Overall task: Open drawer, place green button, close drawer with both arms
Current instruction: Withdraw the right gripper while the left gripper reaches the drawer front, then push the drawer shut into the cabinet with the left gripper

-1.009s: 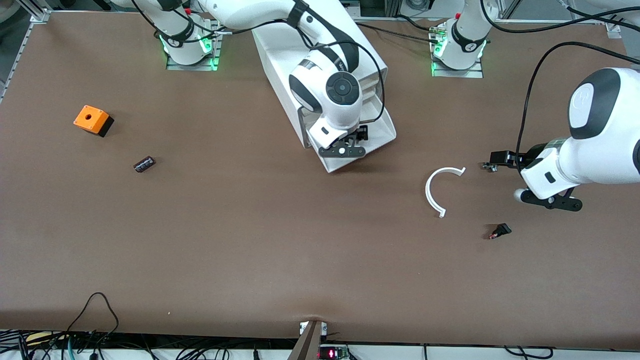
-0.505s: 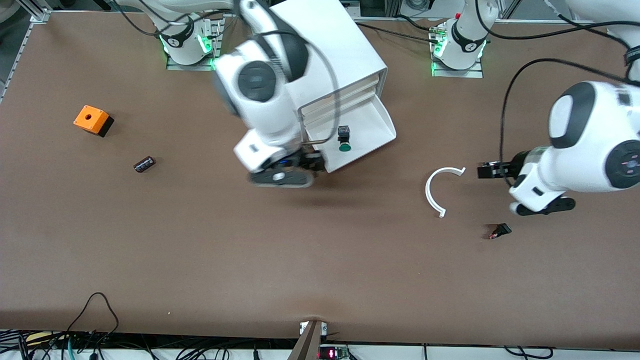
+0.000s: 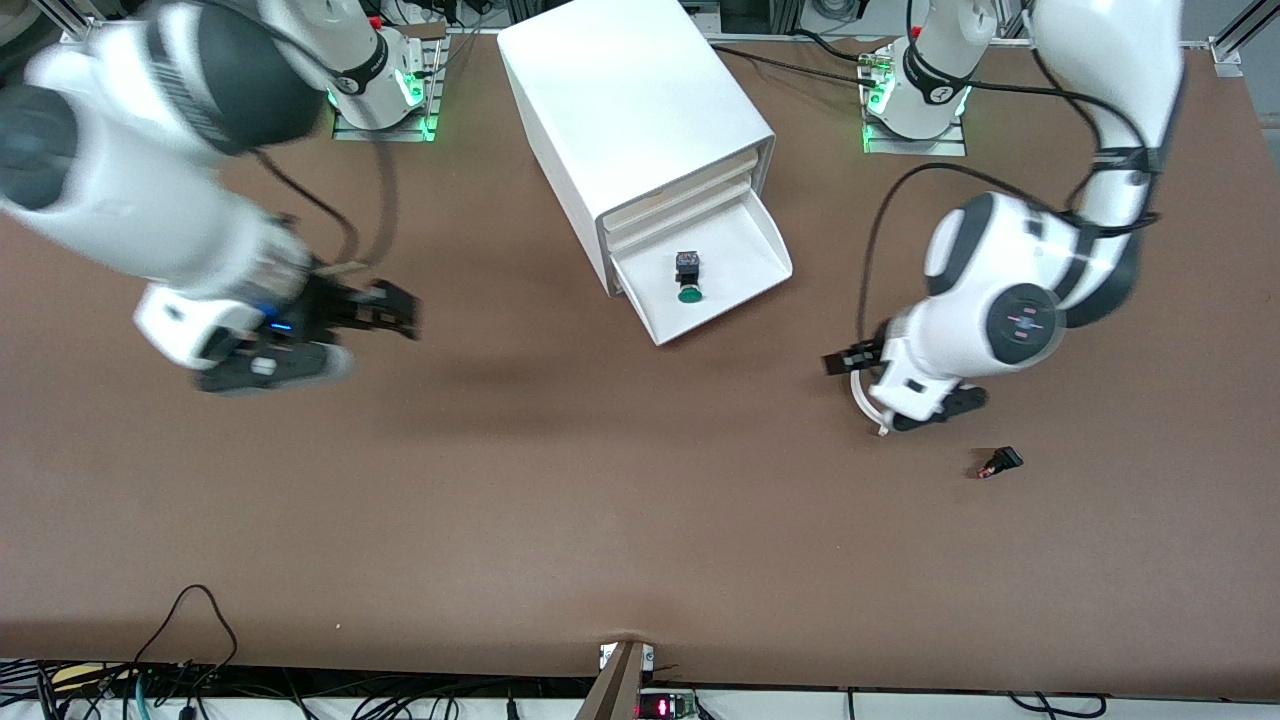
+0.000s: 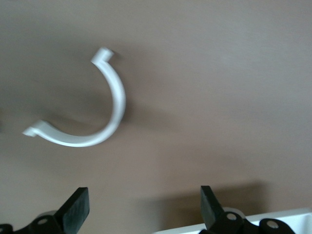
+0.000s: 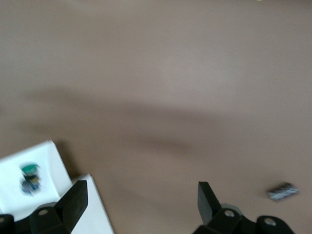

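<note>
Already the button (image 3: pixel 688 277) lies in the open drawer (image 3: pixel 745 262).
Both grippers gape wide, empty: right gripper (image 3: pixel 385 308) over bare table (image 3: pixel 560 500), left gripper (image 3: pixel 845 362) above a white curved piece (image 4: pixel 92 117). Drawer looks light, rigid; push its front edge.

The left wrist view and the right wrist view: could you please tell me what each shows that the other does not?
Only the left wrist view shows the white curved piece lying on the table. Only the right wrist view shows the button in the open drawer and a small dark cylinder. Both show brown tabletop and their own open gripper: the left gripper, the right gripper.
</note>
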